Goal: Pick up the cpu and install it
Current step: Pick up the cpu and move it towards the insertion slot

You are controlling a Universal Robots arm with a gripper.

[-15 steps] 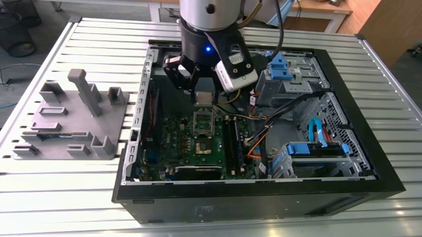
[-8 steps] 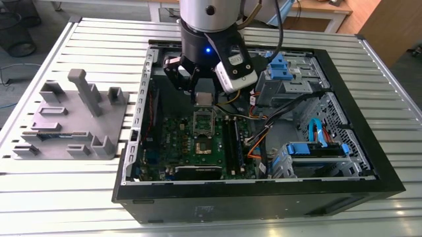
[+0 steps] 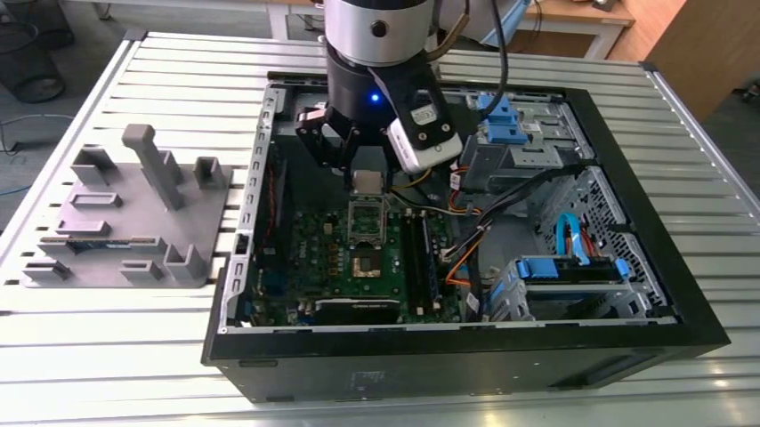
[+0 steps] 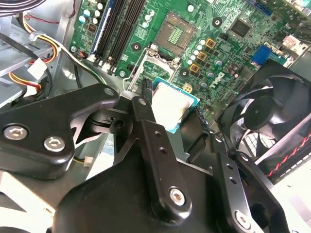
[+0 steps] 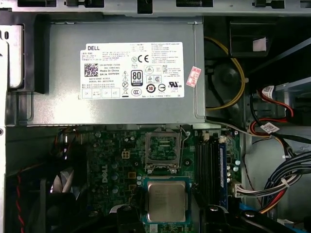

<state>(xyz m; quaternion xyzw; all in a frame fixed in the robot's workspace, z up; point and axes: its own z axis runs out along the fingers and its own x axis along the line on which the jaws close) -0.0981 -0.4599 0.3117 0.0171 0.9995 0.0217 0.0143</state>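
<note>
"Exterior view first: how does my arm stand?"

"Your arm drops straight down into the open black computer case [image 3: 475, 342], wrist vertical. The black two-fingered gripper [image 3: 369, 178] hangs above the green motherboard [image 3: 315, 258], toward the case edge farthest from that camera."

"Is it holding anything?"

"Yes. In both wrist views you have it clenched on the small flat square cpu with the shiny silver-grey metal top [image 5: 166, 200], one of its fingers [image 4: 145, 119] against each of two opposite edges. The chip looks level and hangs off the board."

"Which step am I in?"

"I'd judge the pick-up done and the chip on its way to its place. The open rectangular metal-framed socket [image 5: 164, 151] lies empty on the motherboard, near the board edge by the grey metal power supply box [image 5: 121, 73]. The chip is apart from it."

"What does the move ahead ask of me?"

"By my reckoning, you must bring the chip square over the socket, corners matched, and lower it flat and gently. A tilt could bend the contacts."
</note>
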